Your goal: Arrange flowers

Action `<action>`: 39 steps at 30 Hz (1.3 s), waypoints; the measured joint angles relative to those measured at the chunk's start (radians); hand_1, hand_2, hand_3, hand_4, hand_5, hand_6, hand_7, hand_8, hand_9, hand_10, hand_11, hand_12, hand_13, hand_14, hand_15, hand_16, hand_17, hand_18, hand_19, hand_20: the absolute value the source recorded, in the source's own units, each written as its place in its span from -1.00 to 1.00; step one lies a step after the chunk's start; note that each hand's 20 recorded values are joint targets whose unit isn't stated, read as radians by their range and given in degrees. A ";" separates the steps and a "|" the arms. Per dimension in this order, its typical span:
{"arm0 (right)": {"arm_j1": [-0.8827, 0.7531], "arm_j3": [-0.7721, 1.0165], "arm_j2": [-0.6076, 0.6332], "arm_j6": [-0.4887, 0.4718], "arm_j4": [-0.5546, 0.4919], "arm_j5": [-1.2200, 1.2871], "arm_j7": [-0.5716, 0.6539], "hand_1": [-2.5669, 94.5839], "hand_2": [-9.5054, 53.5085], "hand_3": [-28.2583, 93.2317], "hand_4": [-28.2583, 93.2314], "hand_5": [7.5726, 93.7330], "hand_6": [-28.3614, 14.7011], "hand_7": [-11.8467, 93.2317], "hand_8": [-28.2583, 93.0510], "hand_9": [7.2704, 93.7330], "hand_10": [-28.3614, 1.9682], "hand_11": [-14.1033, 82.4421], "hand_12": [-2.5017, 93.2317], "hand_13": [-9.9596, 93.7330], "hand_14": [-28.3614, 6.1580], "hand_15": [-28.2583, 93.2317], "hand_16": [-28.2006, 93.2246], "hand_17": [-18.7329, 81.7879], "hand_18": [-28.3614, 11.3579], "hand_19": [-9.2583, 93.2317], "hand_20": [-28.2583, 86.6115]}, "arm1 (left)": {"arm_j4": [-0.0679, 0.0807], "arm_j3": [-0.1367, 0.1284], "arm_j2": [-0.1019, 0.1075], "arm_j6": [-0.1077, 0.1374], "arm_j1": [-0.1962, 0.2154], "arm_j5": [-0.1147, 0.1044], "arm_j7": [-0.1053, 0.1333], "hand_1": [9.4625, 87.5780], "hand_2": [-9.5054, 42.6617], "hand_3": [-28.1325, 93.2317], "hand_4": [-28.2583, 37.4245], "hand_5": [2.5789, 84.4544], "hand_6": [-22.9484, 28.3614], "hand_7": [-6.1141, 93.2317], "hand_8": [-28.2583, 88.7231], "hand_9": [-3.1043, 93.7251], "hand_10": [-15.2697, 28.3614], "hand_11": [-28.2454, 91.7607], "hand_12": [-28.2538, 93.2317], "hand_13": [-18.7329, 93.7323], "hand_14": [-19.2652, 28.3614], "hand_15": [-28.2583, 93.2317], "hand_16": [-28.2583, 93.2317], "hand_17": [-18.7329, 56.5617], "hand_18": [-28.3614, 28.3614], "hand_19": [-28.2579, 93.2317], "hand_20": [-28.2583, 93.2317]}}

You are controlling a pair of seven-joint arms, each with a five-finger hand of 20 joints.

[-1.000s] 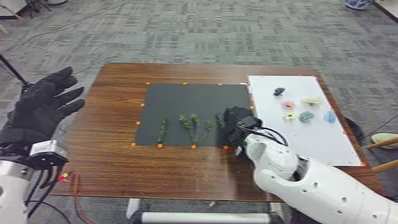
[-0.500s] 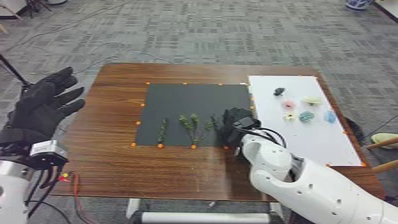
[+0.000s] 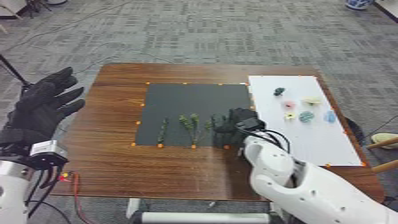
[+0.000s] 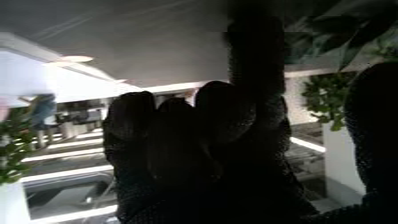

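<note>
With its fingers nearly closed, the right robot hand (image 3: 233,121) is resting just right of the nearest leafy stem (image 3: 213,121), which is pointing forward.

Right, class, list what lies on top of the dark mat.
On the dark mat: a slim green stem, a branching one, and more greenery beside the right hand. Whatever lies under that hand is covered and cannot be seen.

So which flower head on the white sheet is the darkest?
The nearly black flower head, towards the far left corner of the white sheet; the other flower heads are pink, cream, yellow or bluish.
</note>
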 measured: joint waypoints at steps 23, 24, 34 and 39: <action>-0.296 0.389 0.355 0.201 -0.026 -0.064 -0.142 -0.25 -1.00 0.92 -1.00 -0.02 0.39 -0.34 -0.76 0.10 0.50 -0.34 -0.54 0.13 0.05 0.76 0.01 -0.27 -0.59 0.56 0.43 | -0.001 -0.004 -0.001 0.000 0.008 0.000 0.002 -0.58 -0.77 0.59 -0.96 -0.53 -0.05 -0.40 -0.71 -0.59 0.13 -0.16 -0.22 -0.49 0.36 0.19 -0.62 -0.78 0.69 0.11 -0.37; -0.296 0.383 0.355 0.186 -0.011 -0.063 -0.158 -0.24 -1.00 0.91 -1.00 -0.02 0.40 -0.34 -0.76 0.10 0.52 -0.35 -0.55 0.13 0.07 0.76 0.01 -0.27 -0.58 0.56 0.43 | -0.001 -0.004 -0.001 0.000 0.008 0.000 0.001 -0.58 -0.77 0.59 -0.96 -0.53 -0.05 -0.40 -0.71 -0.59 0.13 -0.16 -0.22 -0.49 0.36 0.19 -0.62 -0.78 0.69 0.11 -0.37; -0.169 0.201 0.333 0.170 0.078 -0.079 -0.187 -0.23 -1.00 0.91 -1.00 0.03 0.46 -0.27 -0.79 0.16 0.54 -0.31 -0.54 0.17 0.10 0.77 0.00 -0.26 -0.54 0.56 0.43 | -0.001 -0.004 0.000 0.000 0.008 0.000 0.000 -0.58 -0.77 0.59 -0.96 -0.53 -0.05 -0.40 -0.71 -0.59 0.13 -0.15 -0.22 -0.49 0.36 0.20 -0.63 -0.78 0.69 0.11 -0.37; -0.114 0.137 0.328 0.178 0.099 -0.087 -0.185 -0.22 -1.00 0.92 -1.00 0.01 0.39 -0.20 -0.78 0.09 0.36 -0.14 -0.43 0.16 0.10 0.78 0.02 -0.26 -0.53 0.58 0.43 | -0.002 -0.006 0.000 0.000 0.010 0.000 0.000 -0.58 -0.77 0.59 -0.96 -0.53 -0.05 -0.40 -0.71 -0.59 0.13 -0.15 -0.22 -0.49 0.36 0.20 -0.63 -0.78 0.69 0.11 -0.37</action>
